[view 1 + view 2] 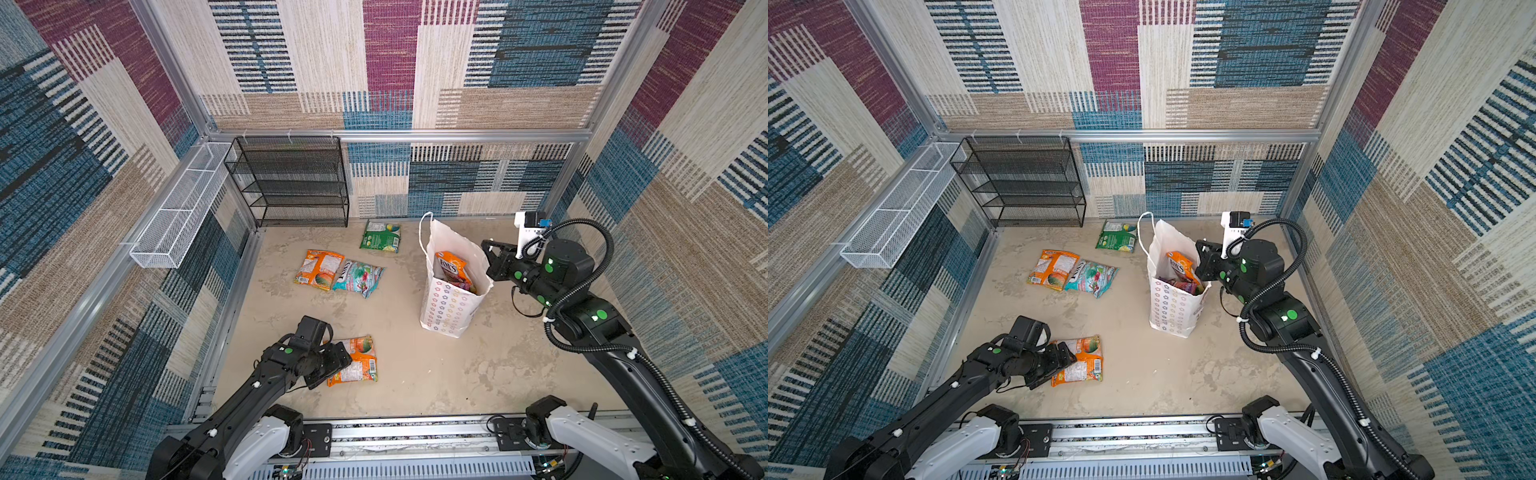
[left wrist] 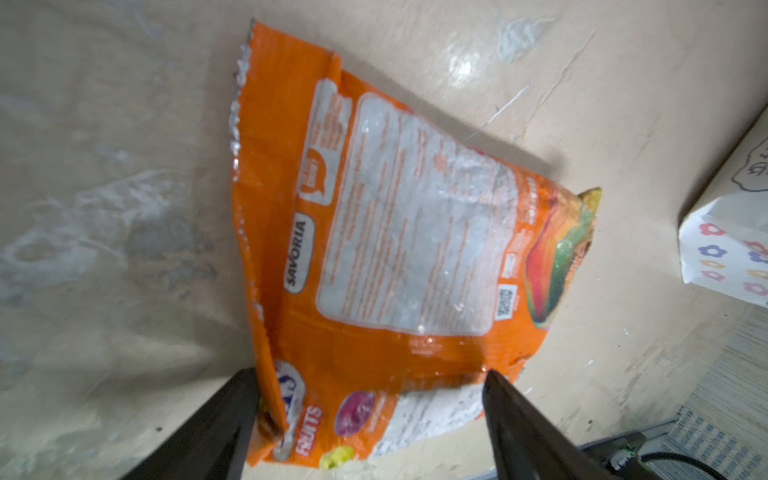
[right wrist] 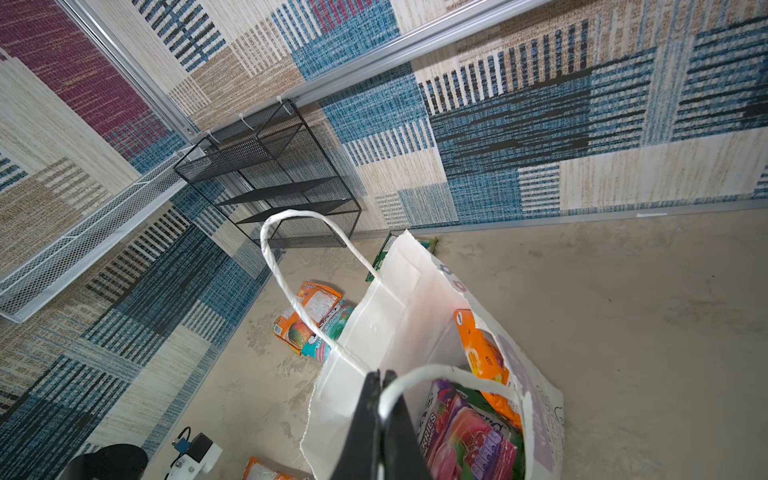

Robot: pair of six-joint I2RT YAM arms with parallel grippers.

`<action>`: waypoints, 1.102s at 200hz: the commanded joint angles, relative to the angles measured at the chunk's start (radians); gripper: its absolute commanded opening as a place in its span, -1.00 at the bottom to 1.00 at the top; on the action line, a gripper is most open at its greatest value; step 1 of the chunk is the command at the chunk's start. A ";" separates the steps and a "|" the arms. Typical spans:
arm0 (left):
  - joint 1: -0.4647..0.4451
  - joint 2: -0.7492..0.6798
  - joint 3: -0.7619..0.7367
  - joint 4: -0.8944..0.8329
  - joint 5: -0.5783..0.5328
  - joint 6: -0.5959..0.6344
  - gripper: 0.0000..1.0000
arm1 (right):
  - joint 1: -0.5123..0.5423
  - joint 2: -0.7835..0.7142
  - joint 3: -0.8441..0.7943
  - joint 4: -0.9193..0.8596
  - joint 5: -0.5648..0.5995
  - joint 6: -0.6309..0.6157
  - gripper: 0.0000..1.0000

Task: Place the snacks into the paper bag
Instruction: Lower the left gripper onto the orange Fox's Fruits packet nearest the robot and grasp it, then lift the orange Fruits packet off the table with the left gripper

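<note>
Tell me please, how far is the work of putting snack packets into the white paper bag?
Done: several glossy packets sit inside the white flower-printed paper bag. In hand: the right gripper is shut on the bag's rim; the open left gripper straddles the near orange plastic packet. Left: that one, the far orange packet, teal packet and green packet on the table.

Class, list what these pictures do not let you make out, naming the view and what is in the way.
- Packets inside the paper bag: its walls hide the lower ones, so no count.
- Near orange packet: the left arm covers one end in both top views.
- Its back print: blurred in the left wrist view.
- Green packet: mostly behind the bag in the right wrist view.
</note>
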 commanded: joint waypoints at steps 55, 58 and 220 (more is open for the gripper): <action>0.001 0.077 -0.029 0.102 0.012 -0.008 0.55 | 0.002 -0.016 0.016 -0.049 0.023 0.039 -1.00; 0.002 0.078 -0.032 0.107 0.011 -0.009 0.54 | 0.001 -0.018 0.016 -0.049 0.023 0.040 -1.00; 0.002 -0.072 -0.030 0.104 0.041 -0.033 -0.59 | 0.002 0.016 0.070 -0.064 -0.010 0.066 -1.00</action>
